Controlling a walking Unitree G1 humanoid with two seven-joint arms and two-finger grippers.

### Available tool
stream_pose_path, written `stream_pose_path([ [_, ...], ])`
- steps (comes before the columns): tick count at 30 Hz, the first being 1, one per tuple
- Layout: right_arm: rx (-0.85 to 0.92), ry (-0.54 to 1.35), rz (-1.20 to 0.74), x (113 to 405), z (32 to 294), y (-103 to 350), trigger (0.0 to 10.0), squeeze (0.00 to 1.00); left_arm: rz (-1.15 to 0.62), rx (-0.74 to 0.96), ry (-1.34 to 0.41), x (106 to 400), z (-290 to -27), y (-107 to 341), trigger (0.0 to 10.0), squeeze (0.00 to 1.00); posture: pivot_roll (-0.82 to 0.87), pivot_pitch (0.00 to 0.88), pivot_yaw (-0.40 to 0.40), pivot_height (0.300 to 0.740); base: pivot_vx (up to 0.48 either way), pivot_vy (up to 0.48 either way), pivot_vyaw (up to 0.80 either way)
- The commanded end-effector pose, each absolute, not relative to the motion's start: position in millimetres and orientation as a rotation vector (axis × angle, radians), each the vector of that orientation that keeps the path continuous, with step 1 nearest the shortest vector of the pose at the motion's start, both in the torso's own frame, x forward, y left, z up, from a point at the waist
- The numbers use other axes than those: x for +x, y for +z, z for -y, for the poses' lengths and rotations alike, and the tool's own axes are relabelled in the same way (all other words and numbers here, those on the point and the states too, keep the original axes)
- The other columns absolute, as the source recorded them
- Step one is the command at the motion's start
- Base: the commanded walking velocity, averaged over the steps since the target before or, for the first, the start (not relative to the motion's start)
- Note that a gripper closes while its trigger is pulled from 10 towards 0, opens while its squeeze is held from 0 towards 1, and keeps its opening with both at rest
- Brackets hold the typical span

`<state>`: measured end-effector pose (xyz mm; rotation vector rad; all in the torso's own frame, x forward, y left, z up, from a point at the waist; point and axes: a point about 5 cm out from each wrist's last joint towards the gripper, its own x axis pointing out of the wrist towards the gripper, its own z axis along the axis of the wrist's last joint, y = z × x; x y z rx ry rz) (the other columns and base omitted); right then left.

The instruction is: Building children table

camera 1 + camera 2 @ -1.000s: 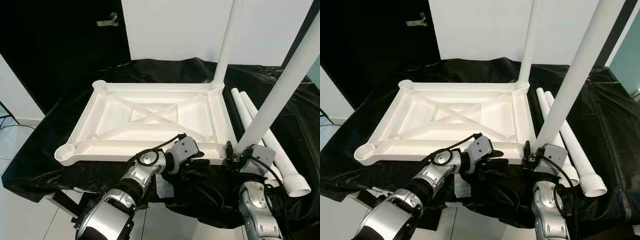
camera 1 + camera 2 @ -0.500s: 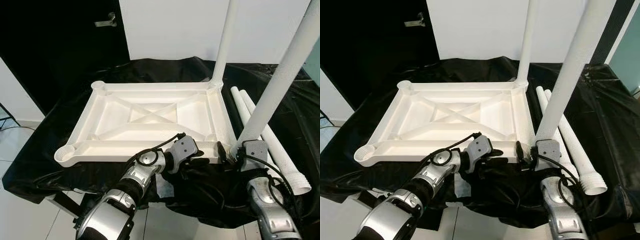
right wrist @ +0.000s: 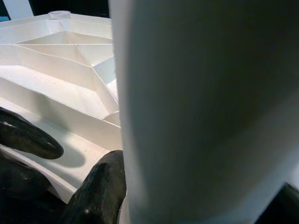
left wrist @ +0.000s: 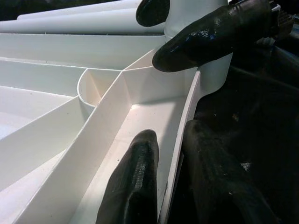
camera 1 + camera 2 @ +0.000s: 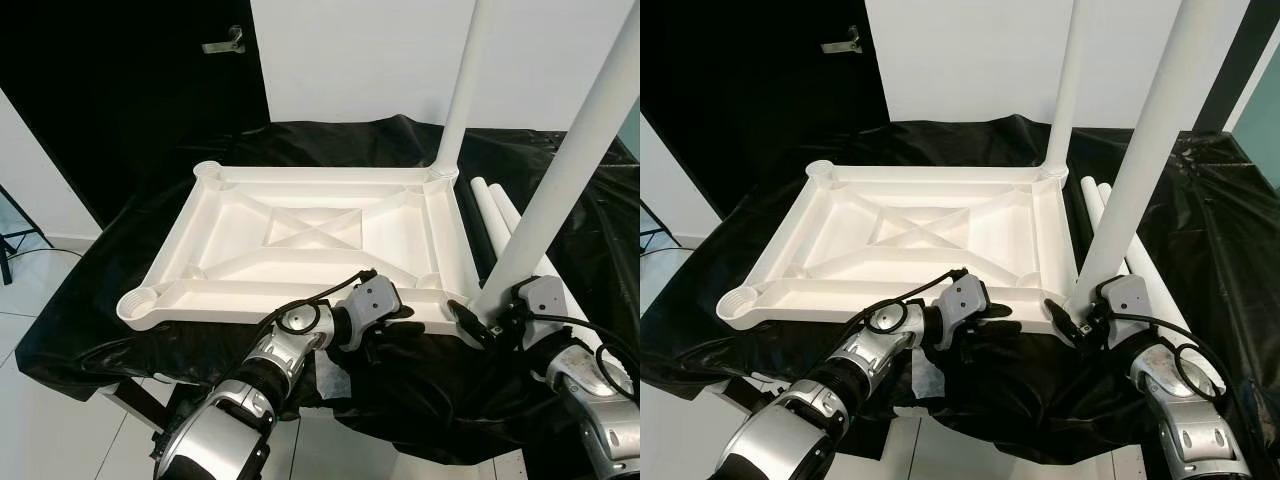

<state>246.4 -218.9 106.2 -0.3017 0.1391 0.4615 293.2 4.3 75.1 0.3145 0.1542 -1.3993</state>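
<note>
Black cloth [image 5: 90, 330] drapes the work surface, and on it lies the white plastic ribbed tabletop [image 5: 310, 250], upside down, its cross-braced underside facing up. Its far-left corner socket [image 5: 206, 171] and near-left corner socket [image 5: 137, 302] stand open. Well behind them hangs a dark door with a metal handle [image 5: 222, 44].

Toward the right end of the near rim the left gripper [image 5: 392, 318] grips the tabletop's edge. The left wrist view makes the hold plain: one black finger [image 4: 133, 182] rests inside the rim channel, the other lies outside on the cloth side, and the thin wall is pinched between them. That same view looks along the rim to the near-right corner, where a finger of the other gripper presses against the leg's base.

Farther right, a tall white plastic leg tube [image 5: 463, 90] stands upright in the far-right corner socket. A second white leg tube [image 5: 570, 180] stands in the near-right corner, leaning slightly, with the right gripper [image 5: 480, 325] closed around its base. The right wrist view has the tube's wall close up with one finger [image 3: 96, 191] against it, and the tabletop's ribs stretching beyond.

Two spare white leg tubes [image 5: 500, 215] lie side by side on the cloth just beside the tabletop's right edge, leaving little room there. The left half of the cloth around the tabletop lies open.
</note>
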Motion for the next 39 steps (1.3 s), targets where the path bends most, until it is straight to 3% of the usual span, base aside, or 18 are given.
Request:
stream_pose_path([
  [1, -0.289, 0.693, -0.253, 232.9, 189.1, 83.5, 0.0, 0.00, -0.411, 0.320, -1.463, 267.6, -16.8, 30.3, 10.0, 0.00, -0.15, 0.000, 0.025, 0.740, 0.000, 0.000, 0.00],
  [10, -0.214, 0.524, -0.240, 241.4, 192.0, 80.9, 0.0, 0.00, -0.421, 0.314, -1.460, 265.0, -19.6, 26.9, 10.0, 0.00, -0.14, 0.000, 0.031, 0.740, 0.000, 0.000, 0.00],
  [14, -0.106, 0.034, -0.125, 244.1, 191.4, 73.7, 0.0, 0.00, -0.417, 0.317, -1.460, 265.9, -19.3, 28.2, 10.0, 0.00, -0.13, 0.000, 0.033, 0.740, 0.000, 0.000, 0.00],
  [16, -0.106, 0.034, -0.125, 244.1, 191.4, 73.7, 0.0, 0.00, -0.417, 0.317, -1.460, 265.9, -19.3, 28.2, 10.0, 0.00, -0.13, 0.000, 0.033, 0.740, 0.000, 0.000, 0.00],
  [20, 0.030, -0.210, -0.109, 238.9, 189.7, 69.6, 0.0, 0.00, -0.417, 0.320, -1.459, 266.4, -20.0, 28.3, 10.0, 0.00, -0.13, 0.000, 0.038, 0.740, 0.000, 0.000, 0.00],
  [30, 0.015, -0.245, -0.080, 248.6, 180.4, 74.2, 0.0, 0.00, -0.416, 0.321, -1.463, 266.3, -19.4, 28.8, 10.0, 0.00, -0.13, 0.000, 0.038, 0.740, 0.000, 0.000, 0.00],
  [31, 0.009, -0.248, -0.073, 249.1, 179.3, 75.0, 3.6, 0.00, -0.415, 0.320, -1.462, 266.3, -19.2, 28.9, 10.0, 0.00, -0.12, 0.000, 0.037, 0.740, 0.000, 0.000, 0.00],
  [32, 0.006, -0.251, -0.069, 249.4, 178.6, 75.4, 3.6, 0.00, -0.415, 0.319, -1.462, 266.3, -19.1, 29.0, 10.0, 0.00, -0.12, 0.000, 0.037, 0.740, 0.000, 0.000, 0.00],
  [33, -0.006, -0.257, -0.070, 249.5, 177.0, 74.9, 10.0, 0.00, -0.415, 0.319, -1.461, 266.0, -19.2, 28.7, 10.0, 0.00, -0.12, 0.000, 0.036, 0.740, 0.000, 0.000, 0.00],
  [36, -0.024, -0.262, -0.065, 249.5, 175.1, 74.8, 10.0, 0.00, -0.418, 0.317, -1.459, 265.4, -20.1, 27.8, 10.0, 0.00, -0.12, 0.000, 0.036, 0.740, 0.000, 0.000, 0.00],
  [37, -0.017, -0.254, -0.058, 249.7, 174.8, 75.8, 10.0, 1.00, -0.419, 0.316, -1.459, 265.2, -20.5, 27.5, 10.0, 0.00, -0.12, 0.000, 0.036, 0.740, 0.000, 0.000, 0.00],
  [39, -0.010, -0.231, -0.049, 250.9, 175.4, 78.1, 10.0, 1.00, -0.421, 0.316, -1.458, 265.0, -21.3, 27.1, 10.0, 0.00, -0.12, 0.000, 0.035, 0.740, 0.000, 0.000, 0.00],
])
